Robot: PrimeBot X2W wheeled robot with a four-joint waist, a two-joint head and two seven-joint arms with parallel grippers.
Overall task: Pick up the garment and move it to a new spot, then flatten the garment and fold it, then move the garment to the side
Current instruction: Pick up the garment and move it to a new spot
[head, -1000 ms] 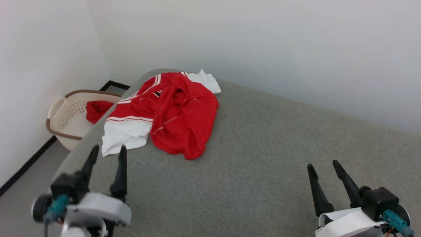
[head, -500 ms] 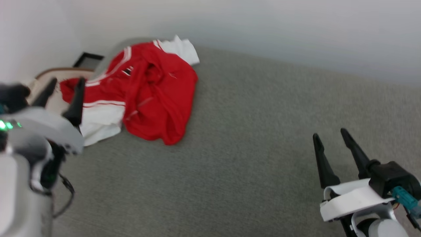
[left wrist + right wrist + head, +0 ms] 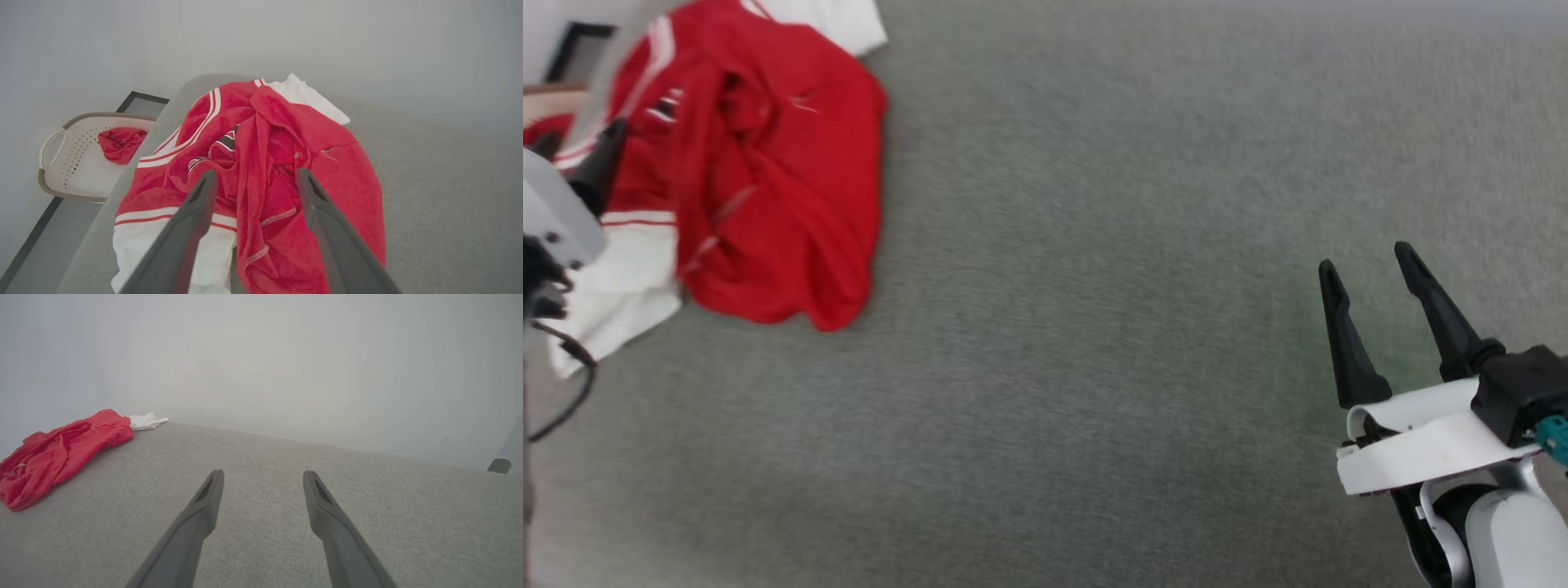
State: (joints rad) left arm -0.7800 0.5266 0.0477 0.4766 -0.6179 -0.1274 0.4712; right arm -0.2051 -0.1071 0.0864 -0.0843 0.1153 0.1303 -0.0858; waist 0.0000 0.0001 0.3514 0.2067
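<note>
The garment (image 3: 784, 188) lies crumpled at the far left end of the grey padded surface (image 3: 1094, 286). It is red, with white sleeves and striped trim, and one white sleeve (image 3: 613, 302) hangs toward the surface's left edge. My left gripper (image 3: 582, 135) is open at the garment's left side. In the left wrist view its fingers (image 3: 192, 220) point at the middle folds of the garment (image 3: 339, 163), with nothing between them. My right gripper (image 3: 1365, 260) stands open over bare surface at the lower right, far from the garment (image 3: 61, 453).
A cream laundry basket (image 3: 73, 163) stands on the floor left of the surface, with a red cloth (image 3: 120, 143) in it. A pale wall runs behind the surface. Bare grey surface stretches from the garment to my right gripper.
The head camera has tipped down and turned, shifting the whole picture up and left. My left gripper has moved from the near edge to the garment's left side. Both grippers stay open.
</note>
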